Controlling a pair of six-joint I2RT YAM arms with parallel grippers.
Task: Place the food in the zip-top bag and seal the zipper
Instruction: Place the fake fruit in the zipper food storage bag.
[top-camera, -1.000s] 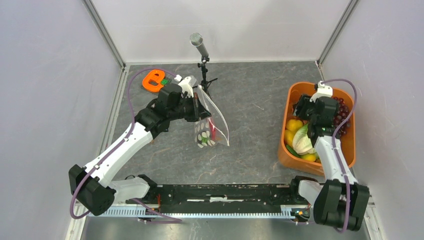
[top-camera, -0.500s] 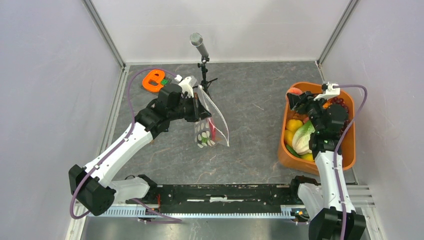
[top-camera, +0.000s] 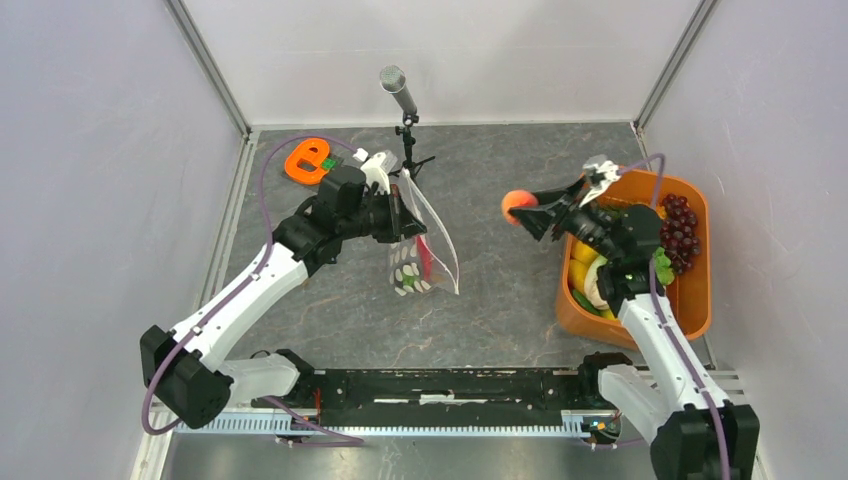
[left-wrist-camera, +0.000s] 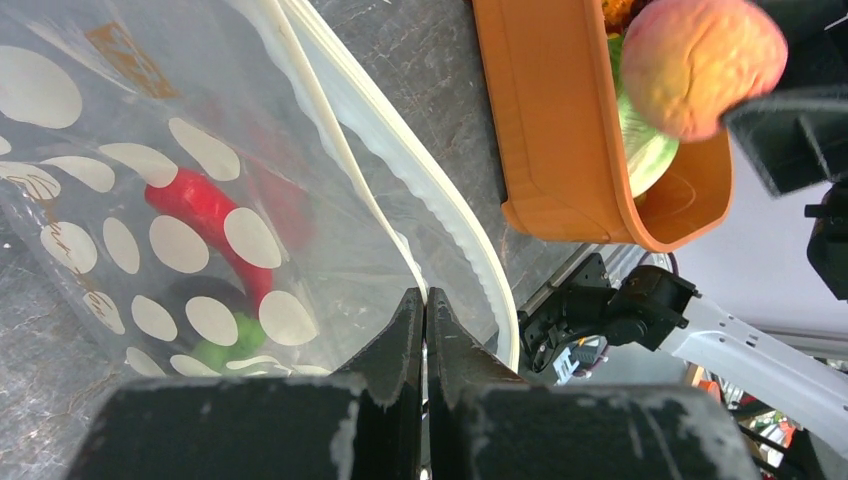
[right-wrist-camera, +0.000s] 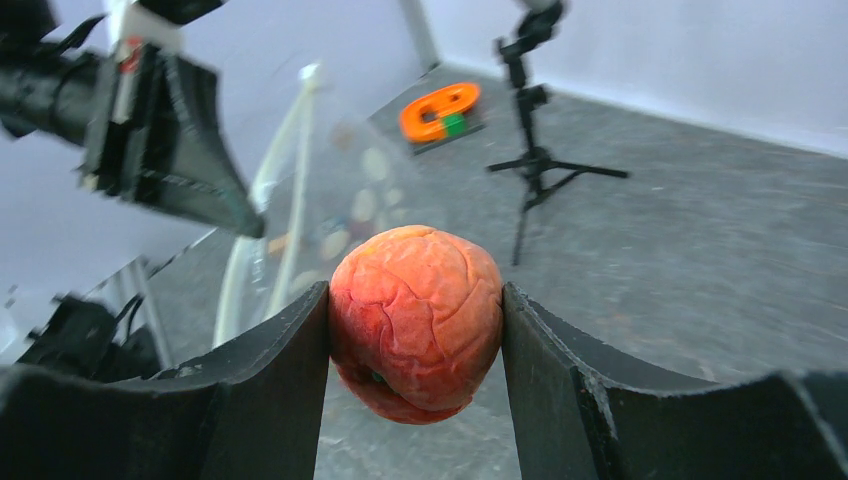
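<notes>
My left gripper is shut on the mouth edge of the zip-top bag, a clear bag with white dots, and holds it up over the table. In the left wrist view the jaws pinch one side of the whitish zipper, and the mouth gapes. A red pepper and a green piece lie inside the bag. My right gripper is shut on a round orange-red fruit, in the air between tub and bag, right of the mouth.
The orange tub at the right holds purple grapes, lettuce and yellow pieces. A small microphone tripod stands just behind the bag. An orange tool lies at the back left.
My right gripper has risen out of the tub with the orange-red fruit and swung left toward the bag. The left arm and bag have stayed still.
</notes>
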